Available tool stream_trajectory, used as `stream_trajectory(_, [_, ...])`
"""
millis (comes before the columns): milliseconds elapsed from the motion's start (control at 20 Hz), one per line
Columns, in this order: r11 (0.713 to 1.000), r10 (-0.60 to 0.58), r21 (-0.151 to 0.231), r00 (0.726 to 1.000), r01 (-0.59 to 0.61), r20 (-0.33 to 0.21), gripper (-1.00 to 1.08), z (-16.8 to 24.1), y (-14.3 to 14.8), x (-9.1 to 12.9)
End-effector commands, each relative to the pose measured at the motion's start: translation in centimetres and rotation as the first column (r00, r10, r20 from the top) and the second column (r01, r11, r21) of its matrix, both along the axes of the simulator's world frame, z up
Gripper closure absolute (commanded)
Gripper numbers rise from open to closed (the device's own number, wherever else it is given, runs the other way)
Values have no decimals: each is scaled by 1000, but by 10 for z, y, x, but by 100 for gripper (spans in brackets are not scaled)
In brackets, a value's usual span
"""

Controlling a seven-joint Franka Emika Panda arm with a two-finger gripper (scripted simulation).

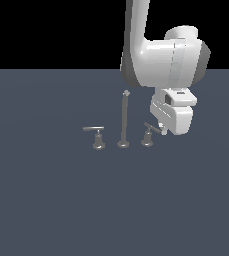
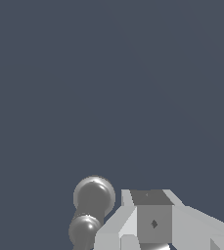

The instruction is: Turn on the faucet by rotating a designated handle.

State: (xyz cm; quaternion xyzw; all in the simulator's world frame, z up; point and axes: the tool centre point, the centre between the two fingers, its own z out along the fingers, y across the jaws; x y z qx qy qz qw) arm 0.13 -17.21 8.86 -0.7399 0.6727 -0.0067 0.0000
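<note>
The faucet is a small grey three-piece set on the floor: a tall thin spout post between two low lever handles. The handle, on the exterior view's right, has a short bar slanting toward my gripper. The twin handle, on the exterior view's left, has a longer level bar. My gripper hangs beside the outer end of the handle's bar, touching or nearly touching it, with the fingers together and holding nothing. In the wrist view the handle shows as rounded metal right beside the gripper.
The robot arm's white links rise behind and above the faucet. The flat dark grey floor stretches all around the set.
</note>
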Motion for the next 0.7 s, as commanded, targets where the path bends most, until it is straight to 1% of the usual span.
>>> stream_trajectory(0, [1000,16,8,1000,-16,-7,108,0,18,-7])
stream_trajectory(150, [1000,17,9,1000,-17,-9,108,0,24,-12])
stream_trajectory(200, [1000,-7,1,1000,7,-5,108,0,6,-11])
stream_trajectory(600, [1000,16,9,1000,-16,-10,108,0,64,-7])
stream_trajectory(650, [1000,16,9,1000,-16,-10,108,0,64,-7])
